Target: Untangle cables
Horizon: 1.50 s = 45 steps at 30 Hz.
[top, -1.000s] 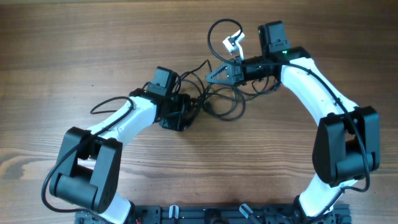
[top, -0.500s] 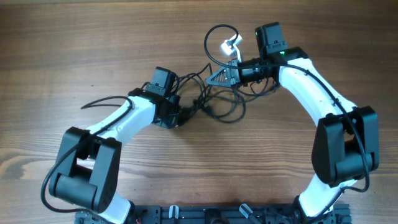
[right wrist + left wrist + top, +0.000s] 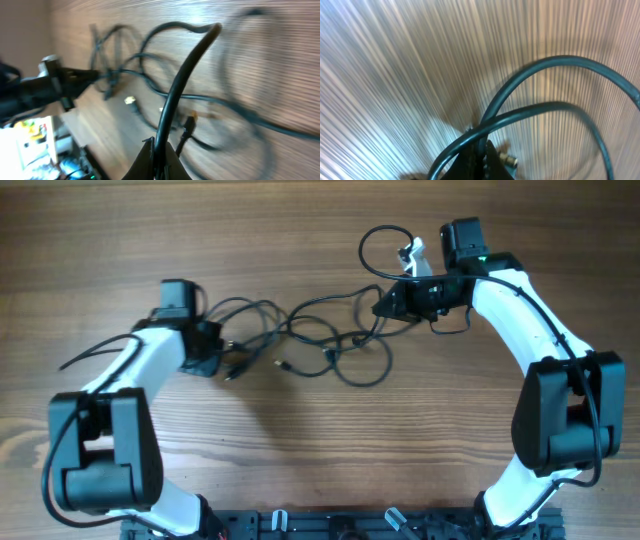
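across the table (image 3: 90, 230), cables (image 3: 330, 350) now wider apart

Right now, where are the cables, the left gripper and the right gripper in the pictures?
cables (image 3: 172, 97): right wrist view, the thick strand rising from the shut jaws.
left gripper (image 3: 220, 360): overhead view, its tip, shut on the cables.
right gripper (image 3: 381, 307): overhead view, its tip, shut on the cables.
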Tool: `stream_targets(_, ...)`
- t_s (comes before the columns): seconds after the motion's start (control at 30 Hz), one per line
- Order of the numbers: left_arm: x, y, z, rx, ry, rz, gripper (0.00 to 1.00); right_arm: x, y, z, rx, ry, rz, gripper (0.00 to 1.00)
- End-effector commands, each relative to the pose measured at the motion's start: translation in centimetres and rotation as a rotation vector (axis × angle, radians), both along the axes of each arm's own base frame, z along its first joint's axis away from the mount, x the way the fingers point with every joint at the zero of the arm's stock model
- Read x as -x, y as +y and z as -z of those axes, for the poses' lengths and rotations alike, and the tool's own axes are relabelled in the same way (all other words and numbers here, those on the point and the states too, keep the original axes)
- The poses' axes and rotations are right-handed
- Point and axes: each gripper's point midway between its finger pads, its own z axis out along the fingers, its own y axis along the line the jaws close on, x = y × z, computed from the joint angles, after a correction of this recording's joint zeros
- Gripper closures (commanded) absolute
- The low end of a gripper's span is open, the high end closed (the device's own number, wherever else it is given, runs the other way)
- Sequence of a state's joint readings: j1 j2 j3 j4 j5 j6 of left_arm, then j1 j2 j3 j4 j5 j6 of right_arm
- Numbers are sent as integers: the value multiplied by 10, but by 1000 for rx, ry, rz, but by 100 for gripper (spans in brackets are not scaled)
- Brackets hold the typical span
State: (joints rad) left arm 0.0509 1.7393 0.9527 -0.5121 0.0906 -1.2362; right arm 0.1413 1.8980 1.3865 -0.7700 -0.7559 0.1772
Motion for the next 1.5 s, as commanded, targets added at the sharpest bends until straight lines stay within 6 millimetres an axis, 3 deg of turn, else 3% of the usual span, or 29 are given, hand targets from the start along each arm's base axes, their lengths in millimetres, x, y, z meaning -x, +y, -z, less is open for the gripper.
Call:
stream_targets(0.0, 6, 41, 4, -40, 14, -51, 96, -9, -23, 16, 128, -11, 41, 96)
stream_targets(0.2, 20, 86, 5, -46, 34, -149, 96, -13, -75, 39, 386, 36, 186, 96)
stream_targets(0.33, 28, 103, 6, -41, 47, -204, 96, -16, -110, 48, 551, 57, 301, 96)
stream_targets(0.53, 31, 108, 7, -39, 53, -223, 96, -11, -168, 51, 802, 103, 516, 96)
stream_targets(0.7, 31, 108, 7, -39, 53, -222, 95, -2, -207, 48, 950, 124, 589, 96)
stream_targets(0.8, 31, 108, 7, -40, 53, -222, 94, 6, -241, 43, 1052, 144, 676, 96)
stream_targets(1.1, 31, 108, 6, -40, 53, -222, 93, 28, -324, 42, 1034, 267, 963, 96)
stream_targets(1.4, 31, 108, 6, -40, 52, -222, 92, 44, -367, 45, 972, 324, 1064, 94)
stream_targets(1.47, 31, 108, 6, -40, 52, -222, 92, 41, -369, 47, 941, 317, 1058, 79)
